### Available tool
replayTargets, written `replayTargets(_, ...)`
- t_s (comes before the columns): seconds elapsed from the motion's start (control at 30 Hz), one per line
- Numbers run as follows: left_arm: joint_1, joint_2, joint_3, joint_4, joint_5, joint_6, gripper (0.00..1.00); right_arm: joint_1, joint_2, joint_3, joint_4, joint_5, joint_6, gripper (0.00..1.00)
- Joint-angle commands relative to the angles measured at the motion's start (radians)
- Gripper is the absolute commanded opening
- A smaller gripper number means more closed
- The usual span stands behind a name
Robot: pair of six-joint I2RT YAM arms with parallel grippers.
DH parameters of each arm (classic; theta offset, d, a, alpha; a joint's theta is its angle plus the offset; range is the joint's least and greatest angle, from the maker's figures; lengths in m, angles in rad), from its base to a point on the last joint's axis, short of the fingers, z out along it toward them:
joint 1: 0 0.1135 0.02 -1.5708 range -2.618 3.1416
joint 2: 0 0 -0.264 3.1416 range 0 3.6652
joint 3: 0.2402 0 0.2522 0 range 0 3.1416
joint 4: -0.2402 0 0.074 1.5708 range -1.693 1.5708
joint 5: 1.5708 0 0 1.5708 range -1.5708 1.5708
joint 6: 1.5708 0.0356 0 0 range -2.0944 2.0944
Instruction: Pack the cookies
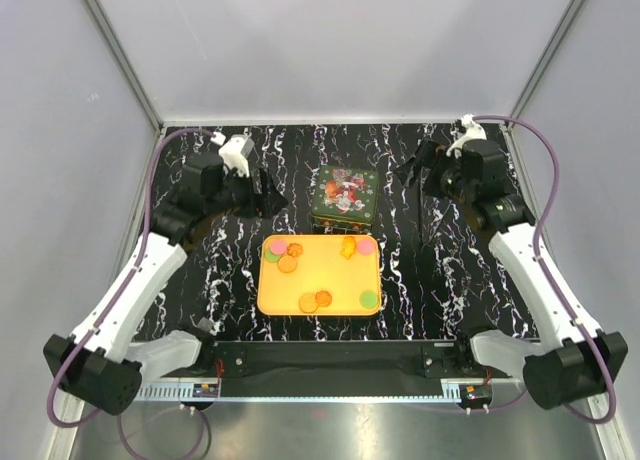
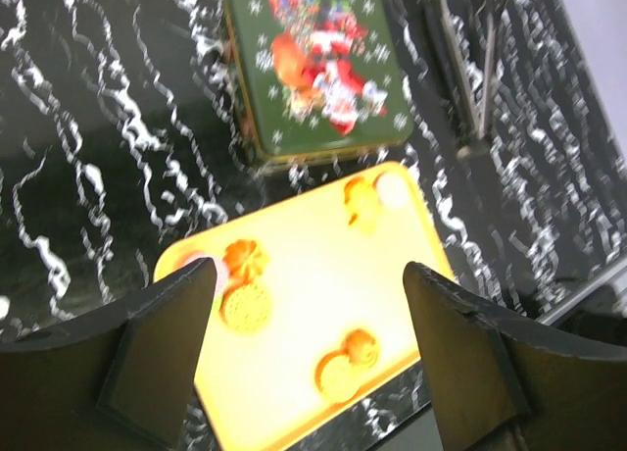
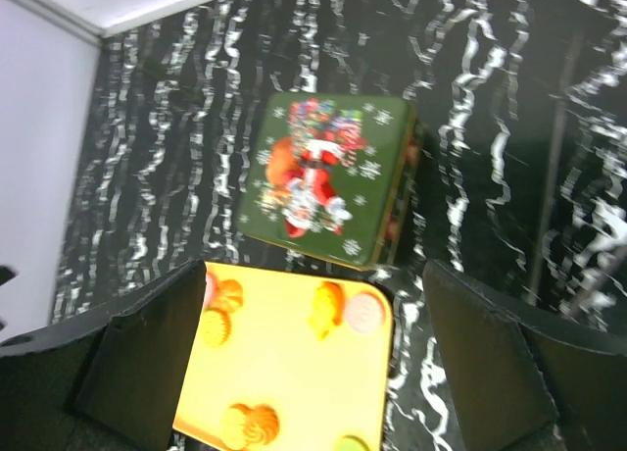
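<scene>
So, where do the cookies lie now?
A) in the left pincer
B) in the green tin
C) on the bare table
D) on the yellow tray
D: the cookies all lie on the tray. The tin has its lid on, and the left pincer and right pincer are open and empty.

place: lab test cell | evidence: plain grey walls (image 1: 330, 40); black marbled table (image 1: 200, 250); bolted arms
</scene>
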Motion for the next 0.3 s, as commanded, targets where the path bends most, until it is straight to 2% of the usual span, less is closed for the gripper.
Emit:
replayTargets(0.0, 0.0, -0.097, -0.058, 0.021, -0.03, 0.061, 0.84, -0.003, -0.07, -0.028, -0.045, 0.104, -0.048, 1.0)
replayTargets(0.27, 0.0, -0.191, -0.135, 0.064, -0.035, 0.07, 0.87, -0.003, -0.151, -0.082, -0.043, 0.121, -0.053, 1.0)
